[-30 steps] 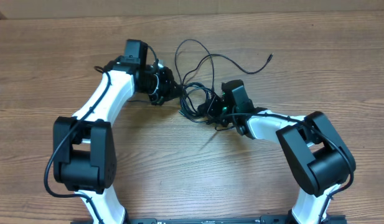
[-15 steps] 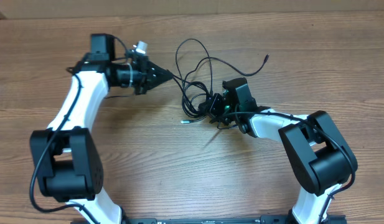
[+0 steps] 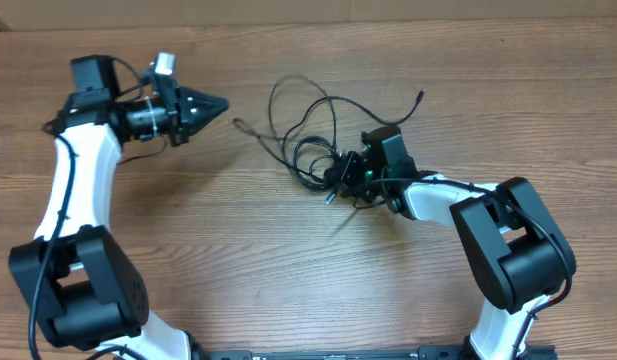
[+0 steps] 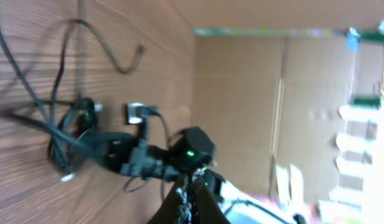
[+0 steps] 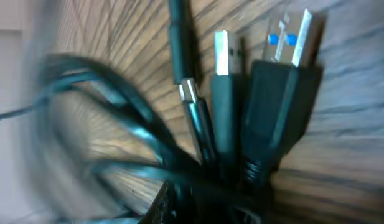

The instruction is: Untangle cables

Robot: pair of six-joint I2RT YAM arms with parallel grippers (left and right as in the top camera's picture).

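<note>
The cables point(image 3: 306, 148) are thin black cords lying in a loose tangle of loops at the table's centre. My right gripper point(image 3: 340, 172) is shut on the bundle at its right side. In the right wrist view several plug ends fan out just past the jaws, among them a blue-tongued USB plug point(image 5: 290, 38). My left gripper point(image 3: 221, 103) is shut with nothing in it, up at the far left and pointing right. A bent loop of cord is just below and right of its tip, apart from it. The left wrist view shows the tangle point(image 4: 67, 143) from a distance.
A free cord end with a small plug point(image 3: 420, 97) reaches toward the back right. The table is brown wood point(image 3: 288, 270). A cardboard wall point(image 4: 241, 93) stands beyond the table's far edge.
My left arm has swung left and away from the tangle. The strand it was pulling is out of its jaws and lies slack. The right gripper has stayed put with the bundle.
</note>
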